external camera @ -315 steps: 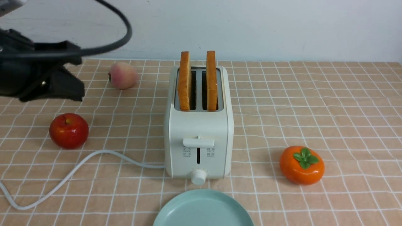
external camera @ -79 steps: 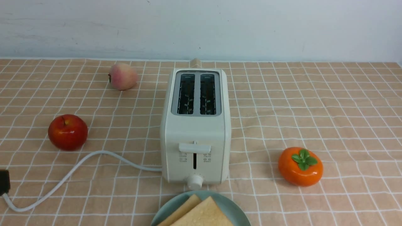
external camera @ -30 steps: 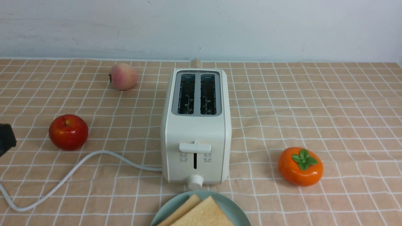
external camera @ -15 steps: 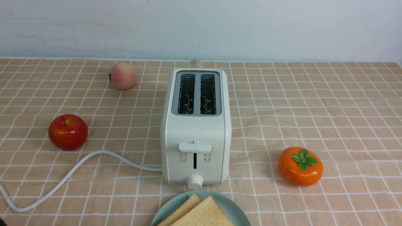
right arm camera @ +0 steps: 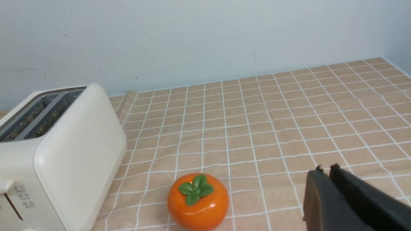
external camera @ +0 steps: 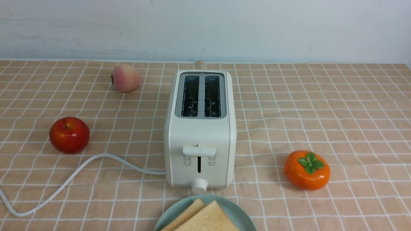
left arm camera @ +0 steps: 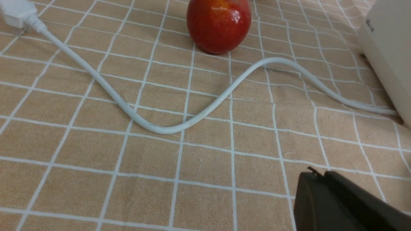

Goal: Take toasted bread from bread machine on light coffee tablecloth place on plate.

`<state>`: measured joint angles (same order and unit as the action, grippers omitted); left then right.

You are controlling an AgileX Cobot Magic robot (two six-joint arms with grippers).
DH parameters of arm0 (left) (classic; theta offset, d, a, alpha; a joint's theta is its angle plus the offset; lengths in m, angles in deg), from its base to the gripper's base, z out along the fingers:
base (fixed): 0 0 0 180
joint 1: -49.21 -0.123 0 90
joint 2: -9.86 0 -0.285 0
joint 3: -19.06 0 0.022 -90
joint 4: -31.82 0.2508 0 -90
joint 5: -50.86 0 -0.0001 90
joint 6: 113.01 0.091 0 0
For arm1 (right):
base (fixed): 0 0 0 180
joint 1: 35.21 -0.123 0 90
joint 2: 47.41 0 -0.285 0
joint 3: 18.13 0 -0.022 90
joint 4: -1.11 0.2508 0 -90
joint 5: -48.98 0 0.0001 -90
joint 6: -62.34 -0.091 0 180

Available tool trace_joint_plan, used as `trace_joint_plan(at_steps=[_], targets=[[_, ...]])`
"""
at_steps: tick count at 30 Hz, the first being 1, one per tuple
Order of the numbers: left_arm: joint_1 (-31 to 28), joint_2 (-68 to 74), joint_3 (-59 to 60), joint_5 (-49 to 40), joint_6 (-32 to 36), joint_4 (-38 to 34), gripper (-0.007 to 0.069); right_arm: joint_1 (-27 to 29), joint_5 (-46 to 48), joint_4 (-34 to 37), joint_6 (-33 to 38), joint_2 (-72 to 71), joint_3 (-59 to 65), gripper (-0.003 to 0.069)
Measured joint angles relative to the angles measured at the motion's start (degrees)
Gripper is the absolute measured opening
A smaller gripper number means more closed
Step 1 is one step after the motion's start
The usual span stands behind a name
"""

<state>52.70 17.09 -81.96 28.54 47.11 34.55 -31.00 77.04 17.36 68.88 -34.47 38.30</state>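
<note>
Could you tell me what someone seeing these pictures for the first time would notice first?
Probably the cream-white bread machine standing mid-cloth with both slots empty, and right in front of it the two slices of toasted bread lying overlapped on the mint-green plate. Next come the bright fruits on the light coffee tablecloth: a red apple to the robot's left, an orange persimmon to its right, and a peach farther back on the left.

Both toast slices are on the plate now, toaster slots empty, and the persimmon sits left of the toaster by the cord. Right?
Not quite. In the front view the persimmon sits right of the toaster; the red apple is the one left of it by the cord. Both toast slices are on the plate, slots empty.
</note>
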Motion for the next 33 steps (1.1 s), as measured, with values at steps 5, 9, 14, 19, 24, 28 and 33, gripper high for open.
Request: trace_joint_plan(at_steps=[5, 9, 14, 19, 24, 28, 33], targets=[[0.0, 0.0, 0.0, 0.0, 0.0, 0.0, 0.002, 0.0, 0.0, 0.0, 0.0, 0.0, 0.0, 0.0046], [0.0, 0.0, 0.0, 0.0, 0.0, 0.0, 0.002, 0.0, 0.0, 0.0, 0.0, 0.0, 0.0, 0.0053], [0.0, 0.0, 0.0, 0.0, 0.0, 0.0, 0.0025, 0.0, 0.0, 0.0, 0.0, 0.0, 0.0, 0.0061], [0.0, 0.0, 0.0, 0.0, 0.0, 0.0, 0.0031, 0.0, 0.0, -0.1, 0.0, 0.0, 0.0, 0.0068], [0.0, 0.0, 0.0, 0.0, 0.0, 0.0, 0.0036, -0.1, -1.3, -3.3, 0.0, 0.0, 1.0, 0.0076], [0.0, 0.0, 0.0, 0.0, 0.0, 0.0, 0.0038, -2.2, -6.3, -8.5, 0.0, 0.0, 5.9, 0.008], [0.0, 0.0, 0.0, 0.0, 0.0, 0.0, 0.0038, -4.4, -11.4, -14.6, -0.2, -0.8, 16.2, 0.0083]])
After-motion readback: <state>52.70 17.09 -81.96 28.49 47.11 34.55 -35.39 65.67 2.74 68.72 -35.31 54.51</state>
